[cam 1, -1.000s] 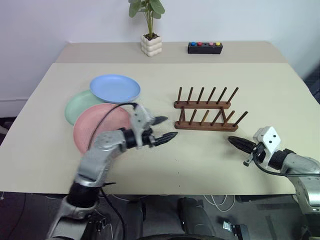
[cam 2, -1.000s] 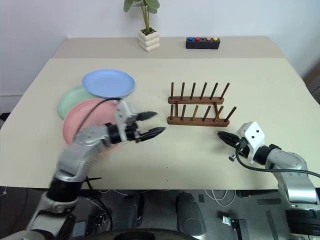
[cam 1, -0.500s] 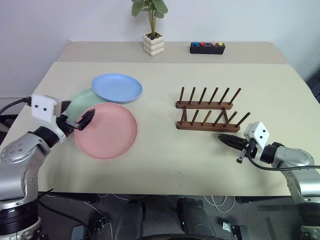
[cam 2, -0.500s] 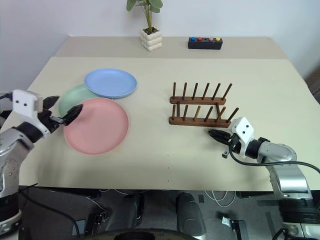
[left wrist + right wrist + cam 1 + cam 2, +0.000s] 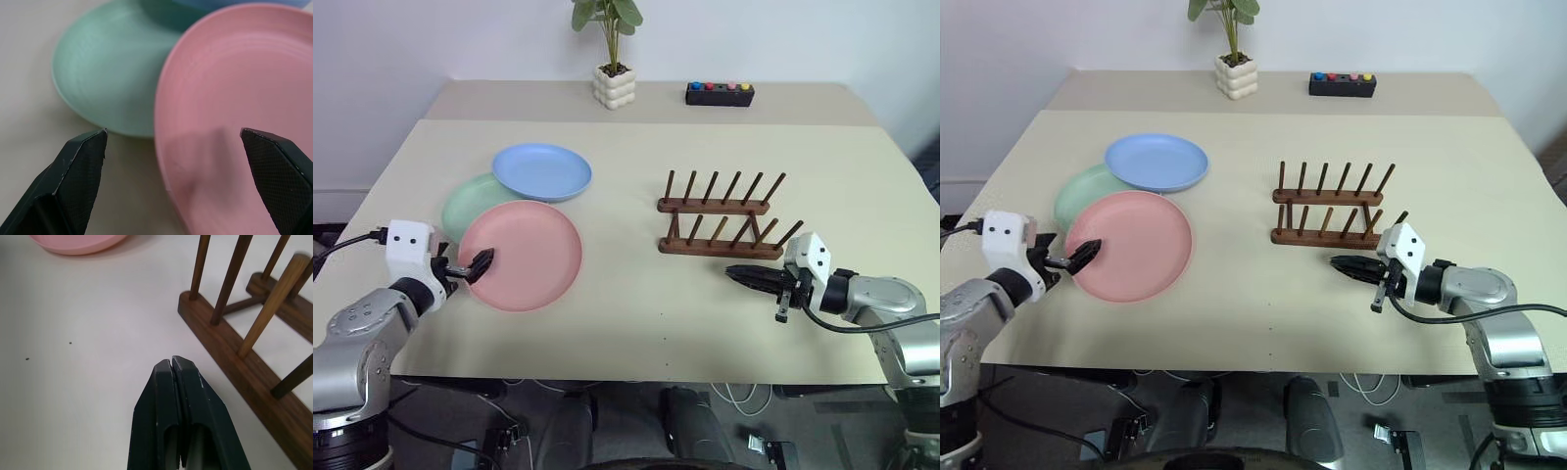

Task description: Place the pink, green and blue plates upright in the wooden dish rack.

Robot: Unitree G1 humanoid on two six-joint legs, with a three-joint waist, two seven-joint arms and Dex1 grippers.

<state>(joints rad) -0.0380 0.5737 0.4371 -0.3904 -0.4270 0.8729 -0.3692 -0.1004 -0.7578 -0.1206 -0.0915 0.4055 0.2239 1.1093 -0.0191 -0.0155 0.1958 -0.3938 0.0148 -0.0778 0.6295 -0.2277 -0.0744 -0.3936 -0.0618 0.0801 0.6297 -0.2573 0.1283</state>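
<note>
The pink plate [image 5: 524,257] lies flat at the table's left, overlapping the green plate [image 5: 467,202], and the blue plate [image 5: 542,171] rests on the green one's far edge. My left gripper [image 5: 476,264] is open at the pink plate's left rim; in the left wrist view one finger [image 5: 80,169] stands on the green plate's [image 5: 105,73] side and the other over the pink plate [image 5: 244,93]. The wooden dish rack [image 5: 722,225] stands empty right of centre. My right gripper [image 5: 736,274] is shut and empty, low over the table just in front of the rack's near rail [image 5: 234,369].
A potted plant [image 5: 610,69] and a black box with coloured buttons [image 5: 719,93] stand at the table's far edge. Bare tabletop [image 5: 626,304] lies between the plates and the rack. The table's front edge runs close under both arms.
My left arm has swung from the table's middle out to the left and come down to the pink plate's left rim, still open. The right gripper has crept left along the rack's front, shut.
</note>
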